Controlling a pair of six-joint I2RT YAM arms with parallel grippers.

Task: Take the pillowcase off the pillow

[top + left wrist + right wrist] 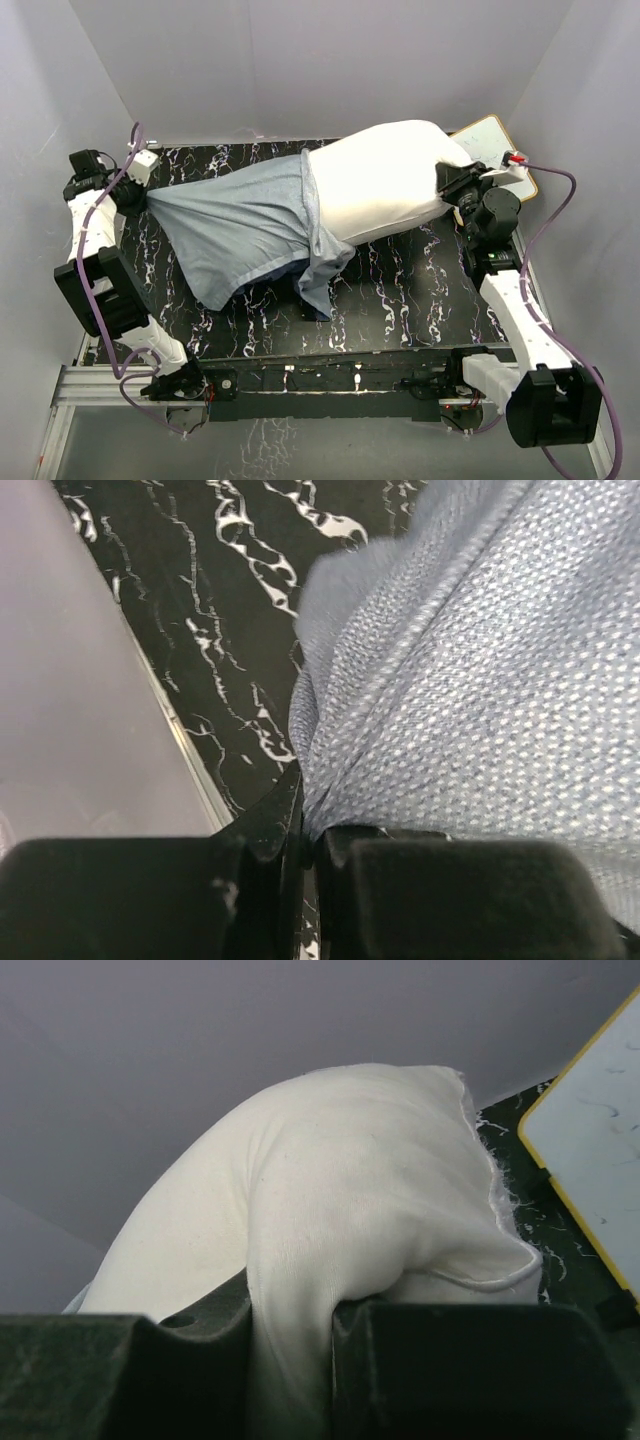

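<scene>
While left end effector (147, 192) pinches pillowcase (240, 225) at 9 o'clock, right end effector (455, 186) clamps pillow (385, 180) corner at 3 o'clock; long axis runs 9-to-3.

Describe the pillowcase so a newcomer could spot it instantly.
On the black marbled table, look left of centre. The pillowcase stretches from the left hand at the table's left edge to the white pillow. It is the only grey-blue cloth there.
</scene>
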